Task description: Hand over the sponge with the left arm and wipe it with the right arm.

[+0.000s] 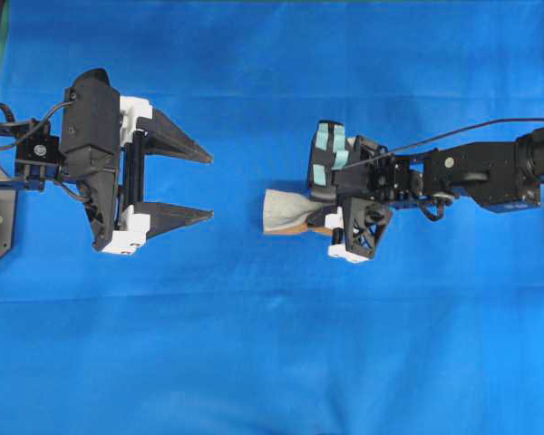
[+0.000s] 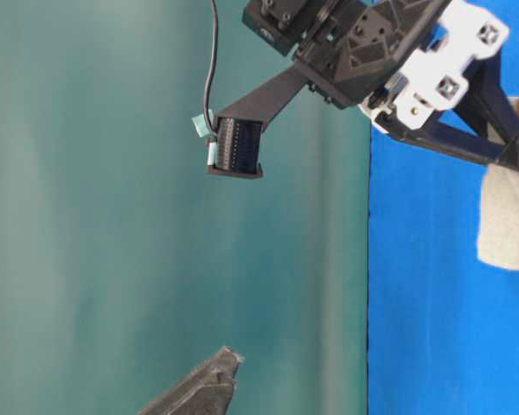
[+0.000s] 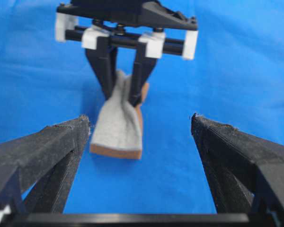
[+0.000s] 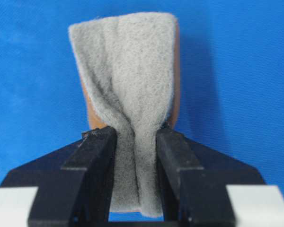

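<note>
The sponge (image 4: 128, 90) is pinched between the right gripper (image 4: 135, 142) fingers (grey face creased) for wiping; the left gripper (image 1: 204, 186), well apart opposite, is spread empty.

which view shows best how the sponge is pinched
The right wrist view: the sponge fills it, creased between the right gripper fingers. Left wrist shows it blurred, overhead only its free end, table-level just a corner.

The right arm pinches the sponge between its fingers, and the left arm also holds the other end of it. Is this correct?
Not quite. The right gripper does pinch the sponge, but the left gripper holds nothing: in the overhead view its fingers stand wide open, well apart from the sponge, which only the right arm grips.
</note>
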{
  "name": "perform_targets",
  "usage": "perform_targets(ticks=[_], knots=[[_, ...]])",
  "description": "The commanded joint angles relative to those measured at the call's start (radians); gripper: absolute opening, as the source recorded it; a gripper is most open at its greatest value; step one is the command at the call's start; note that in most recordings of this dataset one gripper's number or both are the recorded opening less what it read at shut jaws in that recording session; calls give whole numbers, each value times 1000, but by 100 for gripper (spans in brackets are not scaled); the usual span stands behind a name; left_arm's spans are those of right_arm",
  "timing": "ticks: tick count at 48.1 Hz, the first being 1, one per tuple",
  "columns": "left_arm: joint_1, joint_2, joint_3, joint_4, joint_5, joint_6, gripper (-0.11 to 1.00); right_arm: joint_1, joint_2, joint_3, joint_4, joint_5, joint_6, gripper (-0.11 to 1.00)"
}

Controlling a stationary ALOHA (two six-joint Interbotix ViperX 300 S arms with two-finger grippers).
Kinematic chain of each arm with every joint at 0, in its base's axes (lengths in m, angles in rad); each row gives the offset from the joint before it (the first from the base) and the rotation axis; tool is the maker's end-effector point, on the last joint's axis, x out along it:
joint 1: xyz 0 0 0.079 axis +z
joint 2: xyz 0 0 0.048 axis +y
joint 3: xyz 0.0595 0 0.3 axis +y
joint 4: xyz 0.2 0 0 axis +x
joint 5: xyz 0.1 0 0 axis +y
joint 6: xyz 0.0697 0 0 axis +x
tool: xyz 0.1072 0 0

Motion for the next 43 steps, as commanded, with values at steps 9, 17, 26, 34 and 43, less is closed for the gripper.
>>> perform_targets(ticks=[9,17,26,34,43], knots=[[-2,-5,-11,0,-9,2,85,-143,-18,-6,-34,-11,-3,32],[-2,-5,-11,0,-11,2,85,-172,-18,-5,-40,-18,-5,31],[0,-5,-11,0,-11,2,85,-123,-17,-3,-35,-15,8,31],[-2,-5,-11,0,-11,2,85,-12,-12,-5,-2,-17,11,30],[0,-5,-12,0,-11,2,85,92,-6,-8,41,-18,31,30]])
